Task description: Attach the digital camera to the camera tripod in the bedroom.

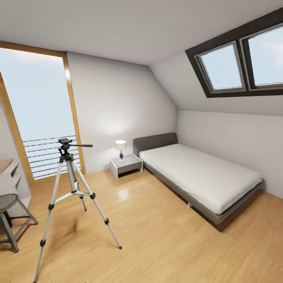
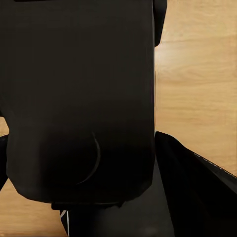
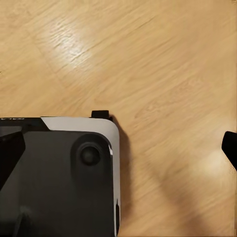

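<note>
Your camera tripod stands at about eight o'clock in the head view, silver legs splayed on the wood floor, pan handle pointing toward the bed. Drive in carelessly and your base could clip a leg and topple it; the stool crowds it at nine o'clock. You cannot tell either gripper's state.

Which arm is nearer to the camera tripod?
Likely left: the camera tripod stands left of the view's centre, on the left arm's side; the right arm's side faces the bed.
</note>
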You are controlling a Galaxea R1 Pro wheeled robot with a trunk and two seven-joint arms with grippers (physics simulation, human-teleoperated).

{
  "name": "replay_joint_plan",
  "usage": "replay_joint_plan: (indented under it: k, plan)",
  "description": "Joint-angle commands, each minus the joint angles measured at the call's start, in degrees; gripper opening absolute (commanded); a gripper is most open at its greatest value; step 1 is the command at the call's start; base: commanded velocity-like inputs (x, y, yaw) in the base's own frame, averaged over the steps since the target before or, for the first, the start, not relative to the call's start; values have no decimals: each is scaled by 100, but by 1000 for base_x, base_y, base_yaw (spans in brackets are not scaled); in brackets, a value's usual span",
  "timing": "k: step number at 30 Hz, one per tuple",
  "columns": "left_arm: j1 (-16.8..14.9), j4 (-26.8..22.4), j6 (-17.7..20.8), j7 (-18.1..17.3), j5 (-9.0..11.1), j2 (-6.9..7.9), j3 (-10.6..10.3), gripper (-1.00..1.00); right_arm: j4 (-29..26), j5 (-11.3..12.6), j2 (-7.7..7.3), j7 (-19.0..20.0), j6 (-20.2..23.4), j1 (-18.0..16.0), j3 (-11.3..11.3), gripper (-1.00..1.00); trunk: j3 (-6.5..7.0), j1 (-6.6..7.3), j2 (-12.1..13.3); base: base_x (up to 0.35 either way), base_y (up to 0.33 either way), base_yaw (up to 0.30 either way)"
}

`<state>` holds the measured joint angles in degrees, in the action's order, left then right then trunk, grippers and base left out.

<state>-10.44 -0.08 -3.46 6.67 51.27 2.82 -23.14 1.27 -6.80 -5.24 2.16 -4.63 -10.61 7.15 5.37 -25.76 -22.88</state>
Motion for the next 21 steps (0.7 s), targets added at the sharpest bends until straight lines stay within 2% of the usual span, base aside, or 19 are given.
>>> replay_joint_plan:
  k: [1, 15, 21]
  plan:
    - [-1, 0, -5, 10, 34, -1, -50, -100, 14, -59, -7, 13, -29, -3, 50, 100, -2, -2, -4, 0, 0, 298]
    - [-1, 0, -10, 7, 44, 3, -47, -100, 14, -59, 0, 13, -29, -4, 50, 100, -2, -2, -4, 0, 0, 298]
    - [-1, 0, -8, 3, 414, 15, -35, -100, 14, -66, -6, 13, -29, -4, 50, 100, -2, -2, -4, 3, 0, 298]
